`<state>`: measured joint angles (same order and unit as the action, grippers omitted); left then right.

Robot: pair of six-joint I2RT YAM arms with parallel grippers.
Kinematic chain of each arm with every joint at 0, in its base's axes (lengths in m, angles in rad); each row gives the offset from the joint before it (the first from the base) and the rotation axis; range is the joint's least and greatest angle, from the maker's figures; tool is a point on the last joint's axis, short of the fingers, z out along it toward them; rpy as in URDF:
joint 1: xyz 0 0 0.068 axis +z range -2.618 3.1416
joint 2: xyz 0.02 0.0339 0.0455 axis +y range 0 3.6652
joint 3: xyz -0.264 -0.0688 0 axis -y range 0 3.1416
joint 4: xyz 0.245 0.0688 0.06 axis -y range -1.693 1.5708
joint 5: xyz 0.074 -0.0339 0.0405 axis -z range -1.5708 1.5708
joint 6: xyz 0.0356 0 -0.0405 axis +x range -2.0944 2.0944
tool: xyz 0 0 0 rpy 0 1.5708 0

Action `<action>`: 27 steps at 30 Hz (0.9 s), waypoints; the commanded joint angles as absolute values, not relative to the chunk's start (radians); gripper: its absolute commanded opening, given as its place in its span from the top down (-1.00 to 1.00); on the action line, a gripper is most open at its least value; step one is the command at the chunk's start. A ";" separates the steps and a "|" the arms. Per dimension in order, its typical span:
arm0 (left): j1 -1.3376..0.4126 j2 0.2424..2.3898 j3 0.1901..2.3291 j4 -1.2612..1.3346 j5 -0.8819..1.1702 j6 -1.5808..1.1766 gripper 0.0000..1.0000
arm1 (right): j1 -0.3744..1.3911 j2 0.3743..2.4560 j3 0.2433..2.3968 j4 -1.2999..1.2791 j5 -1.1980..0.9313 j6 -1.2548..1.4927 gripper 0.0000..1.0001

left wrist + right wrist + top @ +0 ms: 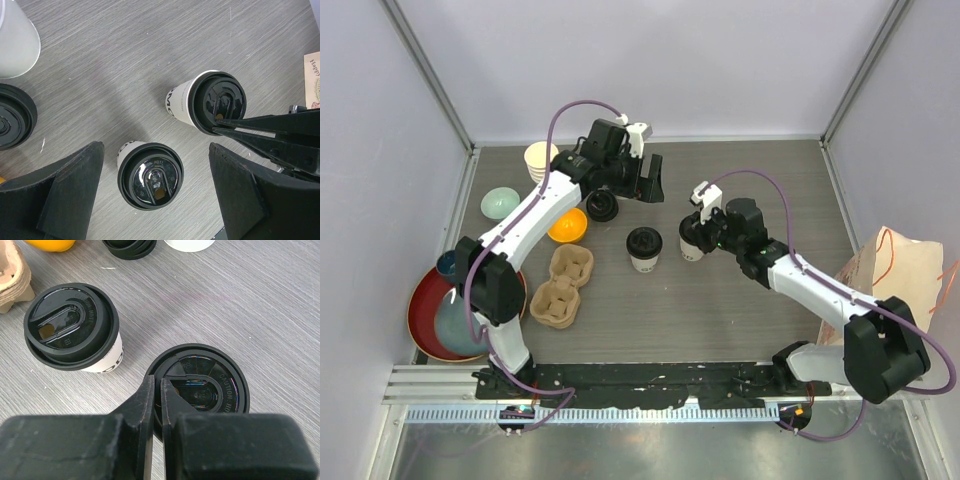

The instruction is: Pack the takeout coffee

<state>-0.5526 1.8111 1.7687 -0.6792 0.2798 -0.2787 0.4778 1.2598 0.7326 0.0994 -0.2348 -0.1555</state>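
Observation:
Two takeout coffee cups, white with black lids, stand mid-table. One cup [642, 248] [150, 175] [72, 327] is free. My left gripper [638, 185] [156, 155] hovers open above and behind it, and in the left wrist view the cup shows between the wide-apart fingers, untouched. The other cup [692, 243] [210, 102] [205, 385] sits just to its right. My right gripper [700, 240] [159, 382] is shut on its lid's rim, one finger outside the rim and one inside. The right gripper's fingers [250, 132] also show in the left wrist view.
A cardboard cup carrier [562, 285] [12, 275] lies left of the cups, with an orange bowl [567, 225] behind it. Loose black lids [602, 207] [15, 115] and a stack of cream cups [540, 158] sit at the back left. A paper bag [895, 270] is at the right, with bowls [450, 315] at the left.

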 commanded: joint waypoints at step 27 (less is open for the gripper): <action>-0.595 1.816 1.819 -0.692 0.288 -0.261 -0.77 | 0.457 1.250 0.733 0.129 -0.299 -0.143 0.56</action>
